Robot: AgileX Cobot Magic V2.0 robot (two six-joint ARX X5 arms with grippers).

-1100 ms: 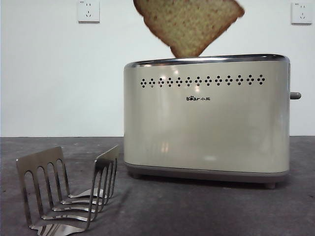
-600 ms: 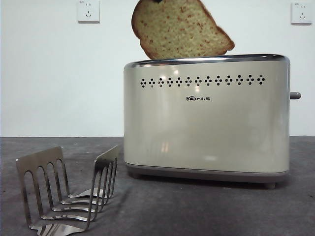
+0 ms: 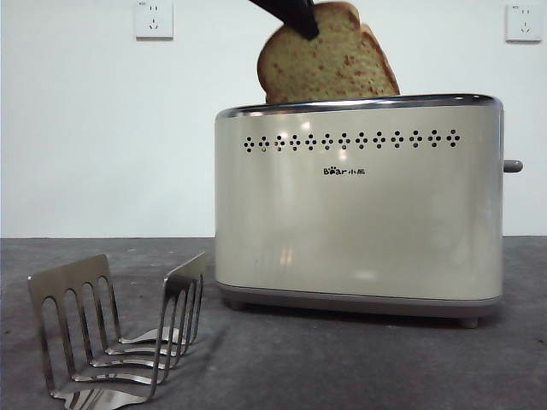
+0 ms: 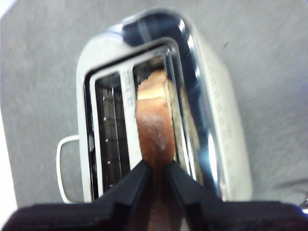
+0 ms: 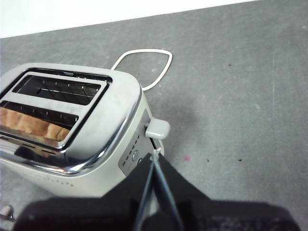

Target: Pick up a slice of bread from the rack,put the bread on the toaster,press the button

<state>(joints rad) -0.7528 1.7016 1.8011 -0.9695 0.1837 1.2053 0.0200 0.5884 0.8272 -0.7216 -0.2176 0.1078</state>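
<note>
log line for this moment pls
left gripper: shut on brown-crusted bread slice | slice: partly in cream toaster slot | right gripper: shut, near grey lever

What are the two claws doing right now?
Left gripper: closed on the slice of bread, lowering it into the toaster.
Right gripper: closed, empty, near the button.

Slices of bread [image 3: 329, 64]: one
Toasters [image 3: 359, 213]: one, with two slots
Toast racks [image 3: 120, 337]: one
Lever buttons [image 5: 158, 128]: one
Wall sockets [image 3: 154, 19]: two
Grippers [image 4: 155, 168]: two

left end effector [image 4: 155, 168]: black, tapered jaws | right end effector [image 5: 153, 161]: black, wedge-shaped
</note>
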